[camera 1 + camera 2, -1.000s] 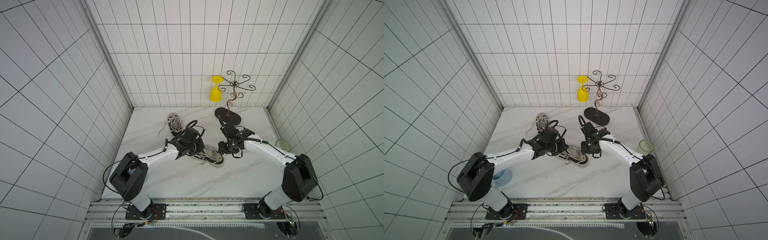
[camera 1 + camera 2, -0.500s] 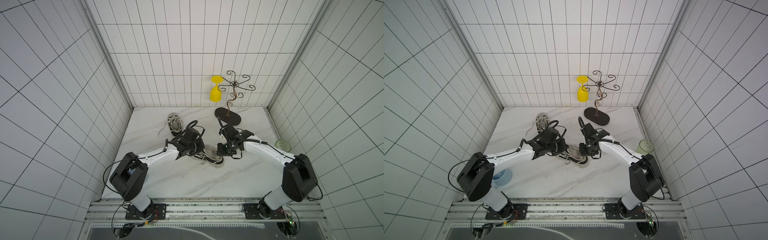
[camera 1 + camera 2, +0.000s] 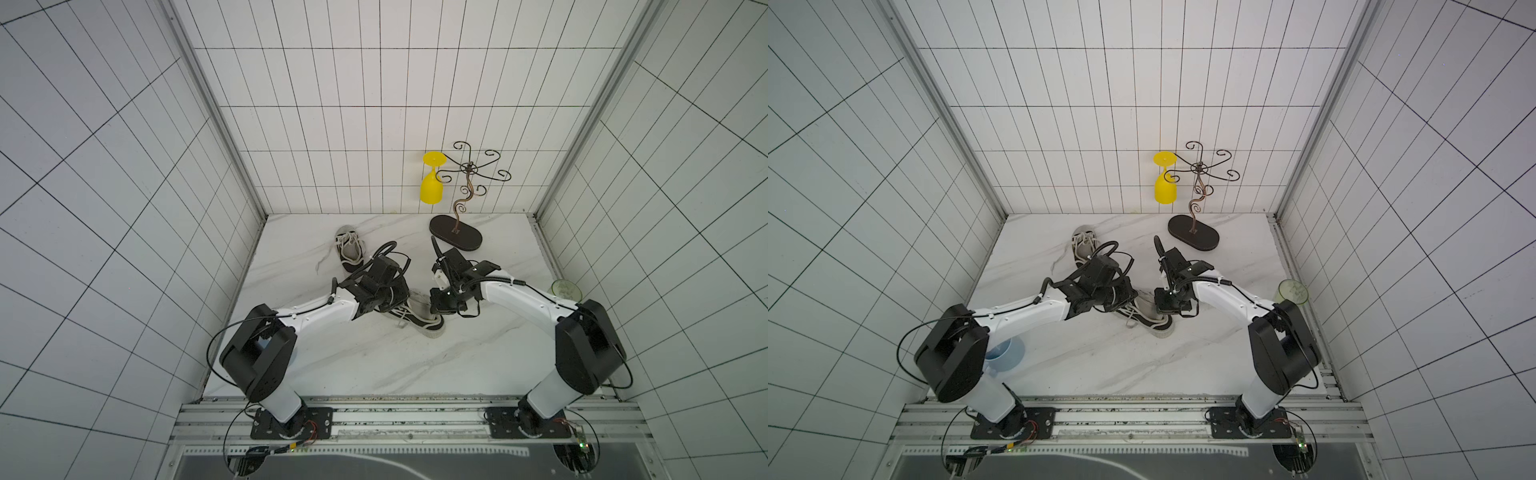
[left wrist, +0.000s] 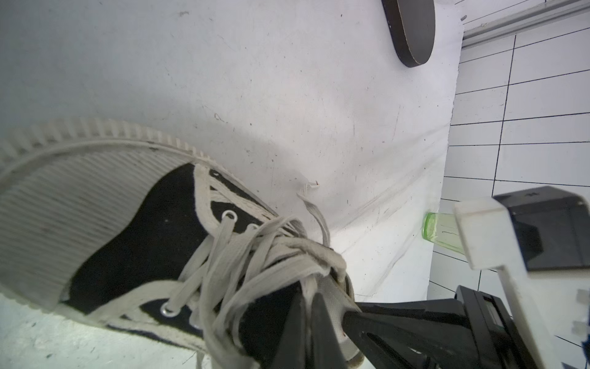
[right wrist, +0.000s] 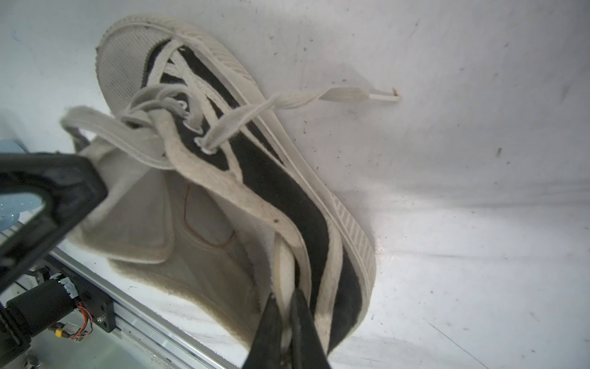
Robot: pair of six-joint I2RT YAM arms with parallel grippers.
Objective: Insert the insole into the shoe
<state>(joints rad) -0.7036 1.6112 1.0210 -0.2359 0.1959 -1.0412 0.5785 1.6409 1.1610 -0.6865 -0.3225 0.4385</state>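
Insole (image 5: 137,223), beige and folded, sits half in the mouth of the shoe (image 5: 287,179), mid-table (image 3: 374,365) between the arms. The shoe's long axis runs from the heel by the right claw out to the toe on the left claw's side. Left gripper (image 4: 310,302), the nearer one, seems pinched shut on the shoe's upper by the laces. Right gripper (image 5: 287,306) is clamped on the collar rim. Both arms reach inward, wrists low.

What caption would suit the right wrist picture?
Right pincer clamped on the rim of the black sneaker.

White arms (image 3: 316,309) carry bulky black joints (image 3: 257,361) and looping black cables (image 3: 386,249); the right pincer (image 5: 285,295) is black.
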